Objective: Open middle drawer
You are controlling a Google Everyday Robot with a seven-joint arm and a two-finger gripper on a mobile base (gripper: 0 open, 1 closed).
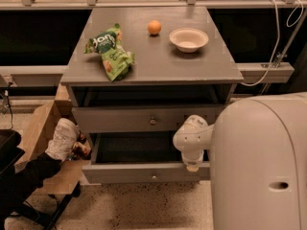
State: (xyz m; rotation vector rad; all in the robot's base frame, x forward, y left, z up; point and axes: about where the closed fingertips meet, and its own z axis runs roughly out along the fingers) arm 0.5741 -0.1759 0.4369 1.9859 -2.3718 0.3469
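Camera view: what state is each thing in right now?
Middle drawer: pulled out, inside showing.
Top drawer: further in than the middle one.
End effector: at the middle drawer's front, right of its knob.
Bowl: upright, empty.
Chip bag: lying flat.
Orange: whole.

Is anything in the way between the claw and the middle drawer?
Nothing I can see. The claw hangs right at the front of the middle drawer, to the right of its knob. The drawer already stands pulled out.
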